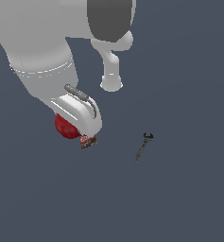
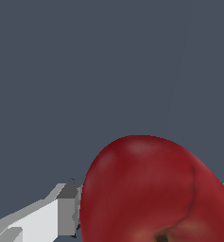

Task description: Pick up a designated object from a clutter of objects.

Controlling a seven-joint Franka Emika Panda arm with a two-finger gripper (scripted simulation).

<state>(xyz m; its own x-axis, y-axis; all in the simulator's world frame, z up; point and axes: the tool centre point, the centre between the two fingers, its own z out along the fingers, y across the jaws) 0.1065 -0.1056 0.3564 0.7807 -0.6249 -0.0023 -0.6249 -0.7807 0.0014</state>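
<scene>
Looking at the exterior view, you see the white arm come in from the upper part of the picture and cover much of the scene. Its hand ends low, and the red apple shows just under the white body of the hand, toward the exterior view's left. Touching the apple on the other side, or very near to it, a small corner of the brown-red packet comes out from below the hand. The slim dark wrench lies well apart, toward the exterior view's right, alone on the dark grey floor. The fingers themselves are hidden here, so you cannot tell the opening from this view.

Going to the wrist view, you see the apple very large and close, glossy red, with a dark dimple on its skin. One grey and white finger stands directly beside it, and a small grey piece of the other shows at the far side. The gripper therefore has the apple between its fingers, closed around it.
</scene>
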